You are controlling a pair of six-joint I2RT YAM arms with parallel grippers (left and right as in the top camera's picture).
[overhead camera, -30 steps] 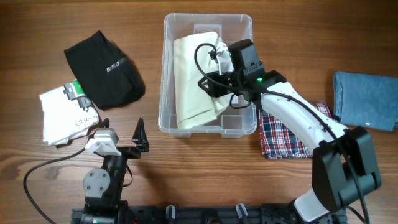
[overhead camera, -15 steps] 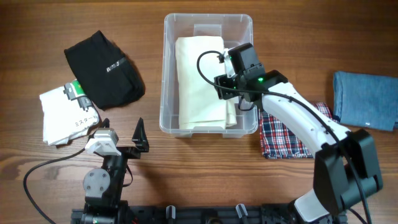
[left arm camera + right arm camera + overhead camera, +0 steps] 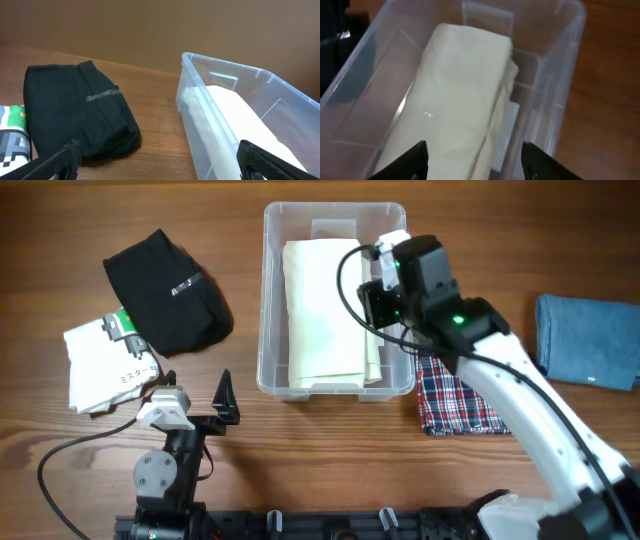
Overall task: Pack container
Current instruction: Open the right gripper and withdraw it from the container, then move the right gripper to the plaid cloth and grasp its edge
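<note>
The clear plastic container (image 3: 273,300) stands at the table's middle back, with a folded cream cloth (image 3: 322,310) lying flat inside it. It also shows in the left wrist view (image 3: 200,105) and in the right wrist view (image 3: 560,100), where the cream cloth (image 3: 455,100) fills most of the bin. My right gripper (image 3: 378,298) (image 3: 472,160) is open and empty, raised above the container's right side over the cloth. My left gripper (image 3: 200,405) (image 3: 160,162) is open and empty, above the table's front left.
A folded black garment (image 3: 165,290) (image 3: 75,115) lies left of the container. A white shirt with green print (image 3: 105,360) lies at the far left. A plaid cloth (image 3: 455,400) lies right of the container and a folded blue cloth (image 3: 590,340) at the far right.
My right gripper has let go of the cream cloth, which now lies flat in the container, and has risen and moved right and back. The left arm has not moved.
</note>
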